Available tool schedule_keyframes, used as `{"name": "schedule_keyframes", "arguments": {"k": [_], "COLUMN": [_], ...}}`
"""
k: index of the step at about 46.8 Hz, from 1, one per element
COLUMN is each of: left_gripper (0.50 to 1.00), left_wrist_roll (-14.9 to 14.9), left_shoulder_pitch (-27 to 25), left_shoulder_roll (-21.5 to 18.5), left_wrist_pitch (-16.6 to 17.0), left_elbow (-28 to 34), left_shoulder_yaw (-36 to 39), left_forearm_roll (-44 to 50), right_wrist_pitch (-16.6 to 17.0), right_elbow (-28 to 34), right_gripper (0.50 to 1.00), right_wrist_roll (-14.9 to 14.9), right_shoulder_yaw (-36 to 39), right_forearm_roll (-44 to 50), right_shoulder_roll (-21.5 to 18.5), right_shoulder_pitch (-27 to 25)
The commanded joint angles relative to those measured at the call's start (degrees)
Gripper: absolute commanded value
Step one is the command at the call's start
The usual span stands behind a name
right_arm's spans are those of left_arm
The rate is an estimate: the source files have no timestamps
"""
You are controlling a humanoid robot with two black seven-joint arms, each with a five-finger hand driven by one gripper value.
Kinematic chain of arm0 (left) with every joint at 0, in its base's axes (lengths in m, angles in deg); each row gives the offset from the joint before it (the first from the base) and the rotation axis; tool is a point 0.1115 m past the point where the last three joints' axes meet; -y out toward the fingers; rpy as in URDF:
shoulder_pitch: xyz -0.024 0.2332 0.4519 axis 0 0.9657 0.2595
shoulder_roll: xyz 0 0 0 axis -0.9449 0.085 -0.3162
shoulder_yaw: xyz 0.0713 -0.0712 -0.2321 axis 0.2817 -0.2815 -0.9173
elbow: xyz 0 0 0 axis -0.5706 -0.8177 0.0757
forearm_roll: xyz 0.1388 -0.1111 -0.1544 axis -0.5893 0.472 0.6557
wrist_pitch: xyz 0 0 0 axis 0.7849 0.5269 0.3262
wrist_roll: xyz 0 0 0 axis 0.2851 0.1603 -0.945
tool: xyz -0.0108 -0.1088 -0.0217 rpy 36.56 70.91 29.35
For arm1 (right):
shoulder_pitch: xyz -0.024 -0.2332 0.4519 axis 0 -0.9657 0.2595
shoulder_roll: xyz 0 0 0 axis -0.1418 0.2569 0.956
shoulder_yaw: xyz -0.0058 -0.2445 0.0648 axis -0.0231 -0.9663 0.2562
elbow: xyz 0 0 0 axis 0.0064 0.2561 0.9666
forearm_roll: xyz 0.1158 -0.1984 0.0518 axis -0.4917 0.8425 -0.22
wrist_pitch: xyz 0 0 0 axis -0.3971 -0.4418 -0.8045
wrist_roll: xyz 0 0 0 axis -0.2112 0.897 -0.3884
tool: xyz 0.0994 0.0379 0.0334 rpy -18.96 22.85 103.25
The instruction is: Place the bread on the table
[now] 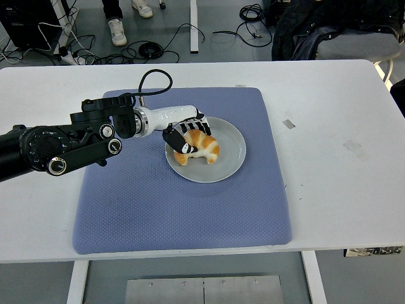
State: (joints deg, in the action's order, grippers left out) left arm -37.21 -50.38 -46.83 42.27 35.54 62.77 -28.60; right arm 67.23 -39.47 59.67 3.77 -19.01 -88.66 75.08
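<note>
While left hand clasps bread over plate, blue mat bare nearer the table edge.

Left hand is gripping the croissant, fingers curling over its left end, thumb pressing the near side. Croissant is sitting on the grey plate, which is resting on the blue mat on the white table. Left arm is reaching in from the left edge.
</note>
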Motion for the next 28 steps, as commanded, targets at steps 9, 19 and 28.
{"name": "schedule_keyframes", "arguments": {"k": [9, 19, 28], "left_gripper": [0.539, 0.542, 0.545], "left_wrist_roll": [-0.1, -0.01, -0.27], "left_shoulder_pitch": [-0.38, -0.91, -2.14], "left_shoulder_roll": [-0.87, -3.51, -7.46], "left_wrist_pitch": [-0.48, -0.83, -2.23], "left_elbow": [0.01, 0.01, 0.01], "left_shoulder_yaw": [-1.61, -2.31, -2.4], "left_forearm_roll": [2.3, 2.74, 4.94], "right_wrist_pitch": [-0.01, -0.01, -0.01], "right_elbow": [0.0, 0.0, 0.0], "right_gripper": [1.0, 1.0, 1.0], "right_wrist_roll": [0.0, 0.0, 0.0], "right_shoulder_yaw": [0.0, 0.0, 0.0], "right_forearm_roll": [0.03, -0.05, 0.03], "right_shoulder_roll": [0.0, 0.0, 0.0], "right_shoulder_pitch": [0.0, 0.0, 0.0]}}
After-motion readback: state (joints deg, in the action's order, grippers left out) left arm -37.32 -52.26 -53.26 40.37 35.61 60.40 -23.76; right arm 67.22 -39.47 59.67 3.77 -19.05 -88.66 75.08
